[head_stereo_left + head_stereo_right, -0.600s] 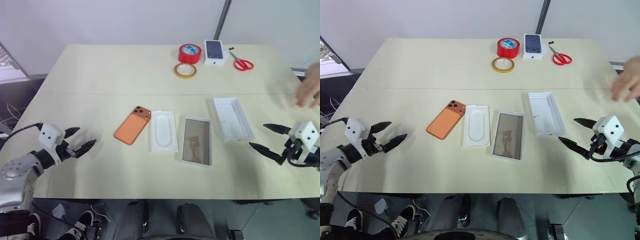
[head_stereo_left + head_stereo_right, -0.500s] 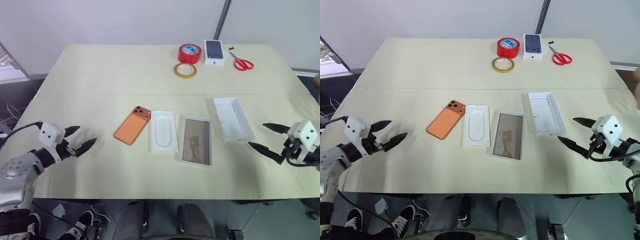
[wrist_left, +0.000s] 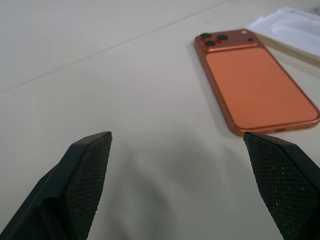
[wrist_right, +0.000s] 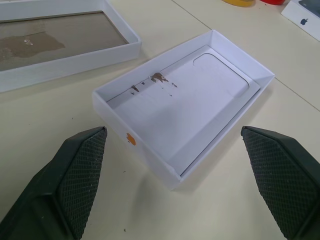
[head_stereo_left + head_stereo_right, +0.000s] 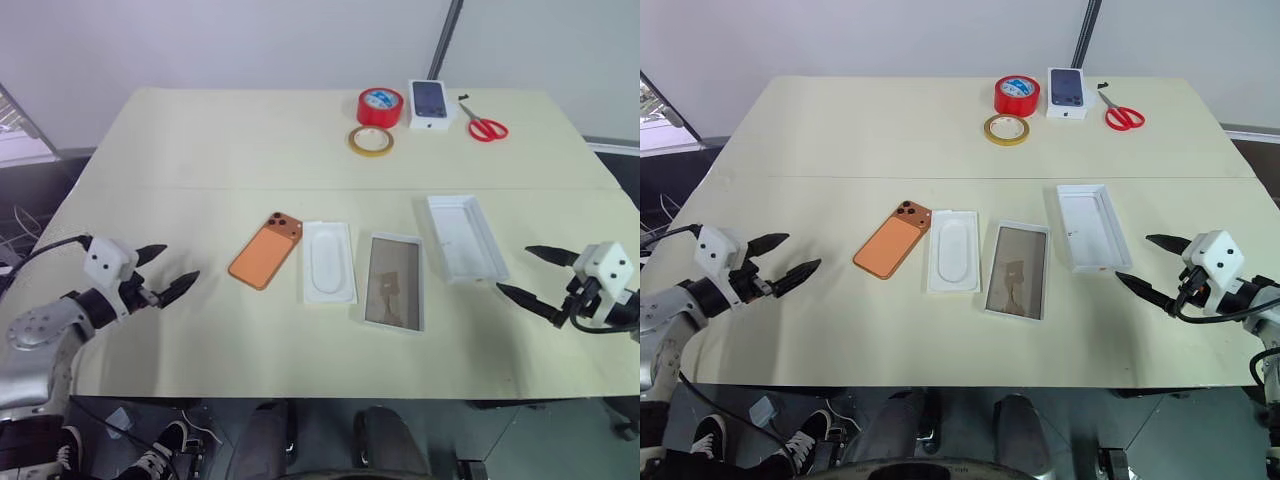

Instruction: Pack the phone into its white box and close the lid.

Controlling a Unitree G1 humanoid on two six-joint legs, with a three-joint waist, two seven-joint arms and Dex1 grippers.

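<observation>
Left wrist view: phone (image 3: 257,90) flat on table (image 5: 200,150), just left of the white box (image 5: 328,262); lid (image 5: 465,238) farther right. Left gripper (image 5: 181,262) spread wide, empty, left of phone; right gripper (image 5: 513,268) likewise, beside lid. Likely trouble: thin phone skidding from fingertips, knocking box askew.

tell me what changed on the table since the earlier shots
A person's hand that hovered at the table's right edge has pulled away. The left gripper edged a little toward the phone. The right gripper stayed put, both grippers open and empty. The phone and white trays did not move.
</observation>
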